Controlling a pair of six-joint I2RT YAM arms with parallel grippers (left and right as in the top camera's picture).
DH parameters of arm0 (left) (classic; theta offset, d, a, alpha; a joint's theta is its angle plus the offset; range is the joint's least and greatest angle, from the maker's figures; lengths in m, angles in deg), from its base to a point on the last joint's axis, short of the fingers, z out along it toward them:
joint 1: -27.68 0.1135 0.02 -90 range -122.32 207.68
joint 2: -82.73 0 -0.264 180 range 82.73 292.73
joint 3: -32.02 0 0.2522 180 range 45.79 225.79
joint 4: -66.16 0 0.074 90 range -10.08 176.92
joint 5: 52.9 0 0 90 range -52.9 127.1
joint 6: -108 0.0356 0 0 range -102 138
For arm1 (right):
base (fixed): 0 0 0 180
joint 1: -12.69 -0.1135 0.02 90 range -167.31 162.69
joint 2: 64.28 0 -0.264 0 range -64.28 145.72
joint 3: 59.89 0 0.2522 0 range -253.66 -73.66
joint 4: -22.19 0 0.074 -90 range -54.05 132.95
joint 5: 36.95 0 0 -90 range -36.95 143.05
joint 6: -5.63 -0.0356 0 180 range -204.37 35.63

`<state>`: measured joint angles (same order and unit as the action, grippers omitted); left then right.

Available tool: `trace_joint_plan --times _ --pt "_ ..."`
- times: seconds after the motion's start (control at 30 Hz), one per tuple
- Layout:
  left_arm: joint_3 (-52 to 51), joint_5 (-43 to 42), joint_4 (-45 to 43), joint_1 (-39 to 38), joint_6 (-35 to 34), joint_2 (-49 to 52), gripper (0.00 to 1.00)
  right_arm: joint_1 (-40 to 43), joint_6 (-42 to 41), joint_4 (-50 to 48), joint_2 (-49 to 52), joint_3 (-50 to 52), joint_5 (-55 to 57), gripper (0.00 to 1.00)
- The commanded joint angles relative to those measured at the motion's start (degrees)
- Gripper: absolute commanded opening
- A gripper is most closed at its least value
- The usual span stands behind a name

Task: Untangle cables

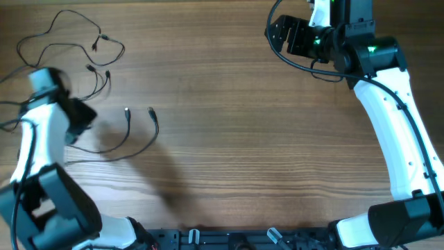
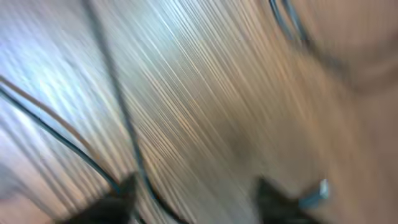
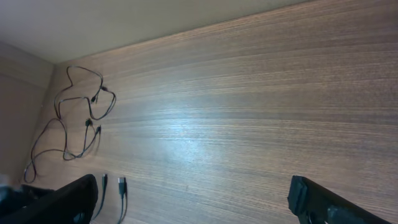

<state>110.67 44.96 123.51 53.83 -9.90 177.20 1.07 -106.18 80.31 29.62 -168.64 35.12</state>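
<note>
Dark fingertips (image 2: 118, 202) of the left tool (image 2: 196, 202) sit along the bottom edge of the left wrist view. They are smeared by motion blur and stand well apart with bare wood between them, so this tool is open and grips nothing. One thin black strand (image 2: 112, 93) runs down the frame beside the left-hand fingertip; I cannot tell whether it touches. A small silvery plug (image 2: 314, 196) lies just beside the other fingertip at lower right.

From overhead, the cables occupy the left part of the frame in two groups. A tangle (image 1: 69, 48) of thin loops with several small plugs lies at upper left. Lower and to its right, a single curved cable (image 1: 135, 149) finishes in two plug ends (image 1: 139, 111) side by side. The left tool hangs between the groups, near both. The right tool (image 1: 277, 31) is at upper right, well apart from every cable, with its jaws wide and empty.

The step in hand looks like moving to grip the bend of the curved cable. Doing it well probably means letting the arm settle first, since the blur makes aiming unreliable. The grip should then close at the bend, on that cable only. A low, slow pull toward the bare middle of the bench (image 1: 243, 139) should let the loops slide apart instead of tightening. The curved cable already lies apart, so the grip should go to it. If the whole tangle drags along, the right tool would have to cross over to pin it.
</note>
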Motion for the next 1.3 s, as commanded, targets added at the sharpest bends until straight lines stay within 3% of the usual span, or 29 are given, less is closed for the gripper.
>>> trace_joint_plan --times 0.0,0.17,0.4,0.53,0.73,0.83,1.07,1.17,1.27 --pt "-0.04 2.32 -1.44 8.98 -1.09 -0.15 0.82 -0.09 0.81 -0.15 0.50 -0.15 1.20 1.00" --pt "-0.07 7.82 -5.40 20.52 -0.52 4.98 0.91 -0.09 0.81 -0.15 0.50 -0.15 1.68 1.00" --pt "-0.07 7.91 -11.02 23.96 20.41 11.91 0.97 -0.09 0.85 -0.15 0.50 -0.15 1.70 1.00" --pt "-0.07 8.24 -16.11 24.00 27.69 12.68 0.80 -0.09 1.09 -0.11 0.50 -0.15 1.68 1.00" --pt "-0.07 7.02 -20.26 25.75 39.36 13.81 0.71 -0.09 2.62 0.59 0.50 -0.15 1.68 1.00" --pt "-0.07 -2.73 -20.59 29.09 41.68 15.58 0.71 -0.09 2.75 0.50 0.50 -0.15 1.68 1.00" --pt "-0.07 -13.68 -21.66 36.13 45.86 19.15 0.69 -0.09 2.71 0.28 0.50 -0.15 1.70 1.00" --pt "-0.07 -16.61 -23.32 37.24 47.21 20.98 0.57 -0.09 2.67 0.26 0.50 -0.15 1.66 1.00" --pt "-0.07 -16.55 -25.24 37.40 47.23 23.45 0.21 -0.09 2.21 0.39 0.50 -0.15 1.64 1.00"
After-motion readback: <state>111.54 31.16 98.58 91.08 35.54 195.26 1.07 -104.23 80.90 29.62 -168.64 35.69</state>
